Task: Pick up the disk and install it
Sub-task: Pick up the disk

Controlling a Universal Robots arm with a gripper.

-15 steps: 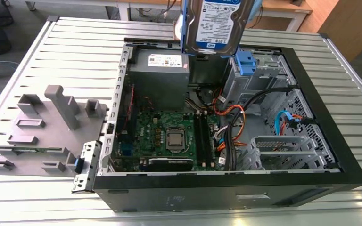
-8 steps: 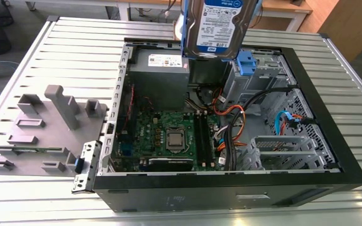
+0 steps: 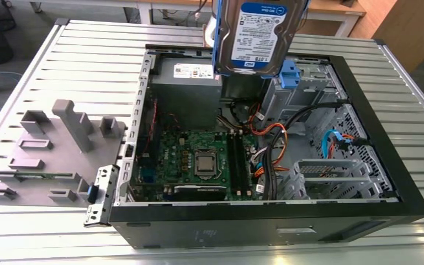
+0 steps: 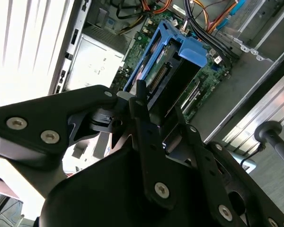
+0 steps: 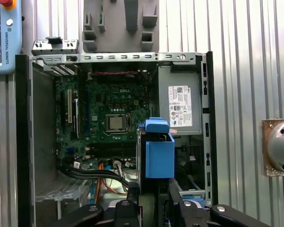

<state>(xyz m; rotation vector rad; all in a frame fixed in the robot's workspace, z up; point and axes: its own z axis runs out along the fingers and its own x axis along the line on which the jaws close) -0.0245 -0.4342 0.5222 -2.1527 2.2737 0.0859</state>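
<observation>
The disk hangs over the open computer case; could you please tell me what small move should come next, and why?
Probably a short, slow descent toward the drive cage: the gripper, shut on the disk, holds it above the case, with loose cables lying close beside that cage.

Got the disk [image 3: 256, 33] hanging label-out at the very top, blue bracket [image 3: 217, 44] clipped along its edges, right over the open PC case [image 3: 234, 223] lying flat on the slatted metal desk [image 3: 94, 61]. Down inside: green motherboard [image 3: 175, 149] with a bare CPU in its socket [image 3: 203, 163] in the middle, grey power supply [image 3: 186, 88] with a white sticker at the far end, plus a messy bundle of orange and black cables [image 3: 271, 132] near the metal drive cage [image 3: 330, 176]. Off on the exterior view's left, a grey fixture plate [image 3: 42, 160] with upright blocks, just beside the case.
</observation>
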